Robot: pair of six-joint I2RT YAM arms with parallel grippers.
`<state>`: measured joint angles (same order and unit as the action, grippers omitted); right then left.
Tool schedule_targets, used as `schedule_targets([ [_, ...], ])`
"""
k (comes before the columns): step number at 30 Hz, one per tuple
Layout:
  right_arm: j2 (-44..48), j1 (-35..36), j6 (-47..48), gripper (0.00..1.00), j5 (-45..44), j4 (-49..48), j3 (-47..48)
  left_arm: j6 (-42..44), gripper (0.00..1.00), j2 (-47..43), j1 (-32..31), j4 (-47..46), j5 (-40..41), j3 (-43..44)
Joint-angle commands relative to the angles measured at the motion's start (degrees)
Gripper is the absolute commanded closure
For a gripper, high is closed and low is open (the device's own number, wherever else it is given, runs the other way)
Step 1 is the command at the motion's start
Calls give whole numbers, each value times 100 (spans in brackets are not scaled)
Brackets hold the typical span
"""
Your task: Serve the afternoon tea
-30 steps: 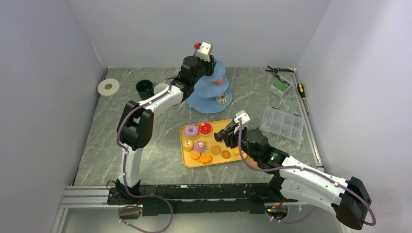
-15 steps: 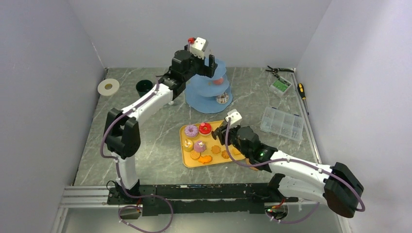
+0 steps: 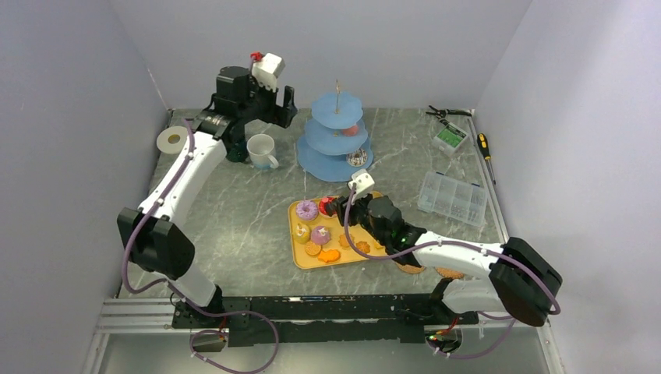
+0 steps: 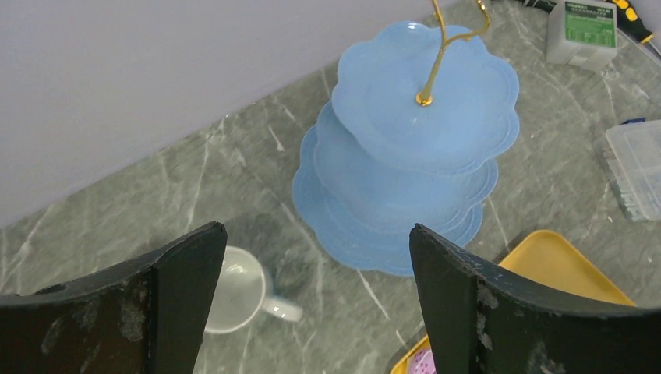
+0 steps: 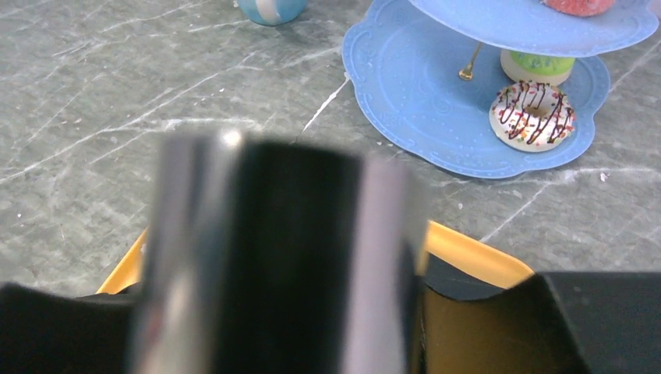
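The light-blue three-tier stand (image 3: 337,134) (image 4: 421,117) stands at the back. A red treat sits on its middle tier, and a drizzled white doughnut (image 5: 531,114) and a green cupcake (image 5: 538,66) on the bottom tier. The white mug (image 3: 261,150) (image 4: 234,292) is left of it. The dark green mug (image 3: 235,153) is mostly hidden behind my left arm. My left gripper (image 3: 274,109) (image 4: 313,230) hangs high above the mug, open and empty. Doughnuts (image 3: 306,209), cupcakes (image 3: 320,234) and orange biscuits (image 3: 329,255) lie on the yellow tray (image 3: 300,261). My right gripper (image 3: 343,214) is low over the tray by the red doughnut (image 3: 328,205), half open around the black tongs (image 5: 288,257).
A clear compartment box (image 3: 454,199) lies right of the tray. A green box (image 3: 450,138), pliers (image 3: 448,113) and a screwdriver (image 3: 485,146) lie at the back right. A white tape roll (image 3: 174,139) sits at the back left. Walls close three sides.
My left gripper opened at the stand and swung up and left, uncovering the white mug. My right gripper moved left across the tray towards the red doughnut.
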<state>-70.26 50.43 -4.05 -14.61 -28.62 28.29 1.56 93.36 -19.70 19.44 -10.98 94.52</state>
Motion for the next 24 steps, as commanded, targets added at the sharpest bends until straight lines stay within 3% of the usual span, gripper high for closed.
schedule_targets([
  [1,-89,-8,56,44,132,-709,297,304,7,-443,149,573,-387,34],
  [24,-796,-8,80,34,93,-1010,287,368,7,-544,538,1176,-635,814],
])
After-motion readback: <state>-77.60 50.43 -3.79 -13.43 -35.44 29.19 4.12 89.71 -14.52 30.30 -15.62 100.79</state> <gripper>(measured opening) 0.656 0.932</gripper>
